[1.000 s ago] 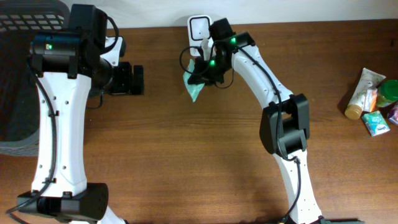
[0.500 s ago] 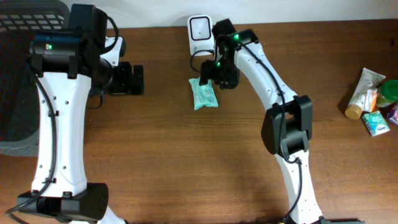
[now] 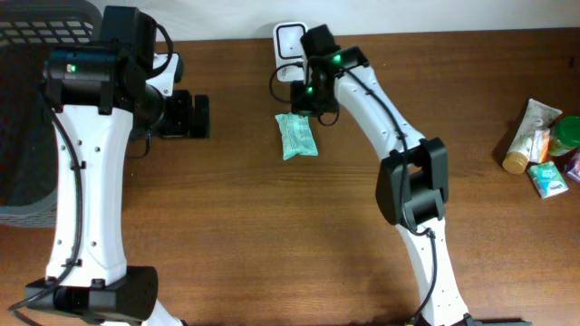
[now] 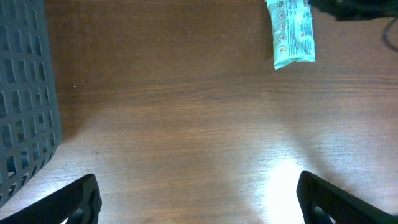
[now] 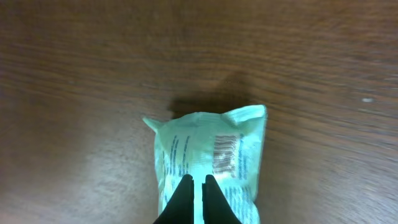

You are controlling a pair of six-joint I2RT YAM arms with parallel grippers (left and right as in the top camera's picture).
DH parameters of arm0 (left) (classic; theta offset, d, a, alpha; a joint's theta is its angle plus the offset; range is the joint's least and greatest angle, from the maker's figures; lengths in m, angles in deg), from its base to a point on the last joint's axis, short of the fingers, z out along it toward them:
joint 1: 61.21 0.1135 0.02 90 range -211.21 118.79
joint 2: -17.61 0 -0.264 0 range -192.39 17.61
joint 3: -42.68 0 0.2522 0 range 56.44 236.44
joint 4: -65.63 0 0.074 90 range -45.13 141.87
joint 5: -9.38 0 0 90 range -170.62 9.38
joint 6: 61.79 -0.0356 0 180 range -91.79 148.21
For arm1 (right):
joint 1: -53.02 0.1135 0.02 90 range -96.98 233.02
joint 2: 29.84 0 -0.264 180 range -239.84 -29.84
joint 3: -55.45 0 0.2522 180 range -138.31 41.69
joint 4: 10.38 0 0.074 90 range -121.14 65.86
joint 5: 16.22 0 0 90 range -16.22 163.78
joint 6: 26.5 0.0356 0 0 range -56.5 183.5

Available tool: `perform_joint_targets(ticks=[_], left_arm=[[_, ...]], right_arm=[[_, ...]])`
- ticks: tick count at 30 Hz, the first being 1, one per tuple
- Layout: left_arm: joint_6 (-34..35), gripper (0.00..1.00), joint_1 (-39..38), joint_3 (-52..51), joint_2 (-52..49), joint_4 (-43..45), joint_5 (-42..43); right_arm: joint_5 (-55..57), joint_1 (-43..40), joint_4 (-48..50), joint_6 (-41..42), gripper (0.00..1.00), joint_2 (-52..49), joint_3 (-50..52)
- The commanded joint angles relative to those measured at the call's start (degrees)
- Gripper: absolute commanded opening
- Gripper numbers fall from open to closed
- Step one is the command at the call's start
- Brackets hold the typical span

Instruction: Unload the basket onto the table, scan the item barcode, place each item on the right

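A: Item appearance?
B: I read a mint-green packet (image 5: 180, 149), barcode (image 5: 225, 152) up, flat on the table (image 5: 74, 74), lower centre of frame.
A: Hand?
B: Right gripper (image 5: 198, 180) pinched closed, empty, tips over the packet's near end; contact unclear.

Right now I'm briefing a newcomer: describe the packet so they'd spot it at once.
On the brown table, find the white scanner at the far edge. Just in front of it lies the packet, flat. It lies alone, pale green, barcode up.
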Motion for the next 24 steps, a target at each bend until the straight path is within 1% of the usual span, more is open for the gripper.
perform_joint_targets(ticks=[1,5,7,10,13,17,19,21,24], left_arm=[[-0.9,0.99,0.0,0.0,0.2,0.0,0.0],[-0.9,0.99,0.0,0.0,0.2,0.0,0.0],[-0.9,0.99,0.0,0.0,0.2,0.0,0.0],[-0.9,0.99,0.0,0.0,0.2,0.0,0.0],[-0.9,0.99,0.0,0.0,0.2,0.0,0.0],[-0.9,0.99,0.0,0.0,0.2,0.0,0.0],[-0.9,0.99,0.0,0.0,0.2,0.0,0.0],[-0.9,0.99,0.0,0.0,0.2,0.0,0.0],[-0.9,0.99,0.0,0.0,0.2,0.0,0.0]], right_arm=[[3.9,1.7,1.3,-0.2,0.04,-2.3,3.1],[5.3,1.6,-0.3,-0.2,0.04,-2.0,3.2],[8.4,1.1,-4.7,-0.2,0.04,-1.0,-0.2],[8.7,1.0,-13.7,-0.3,0.04,0.0,-8.3],[8.3,1.8,-18.3,-0.3,0.04,-0.2,-9.7],[8.4,3.9,-17.5,-0.2,0.05,-0.3,-5.2],[8.4,4.8,-15.0,-0.2,0.04,-0.3,-2.1],[8.5,6.3,-9.5,-0.2,0.04,-0.3,2.8],[11.0,6.6,-7.8,-0.2,0.04,-0.3,4.0]])
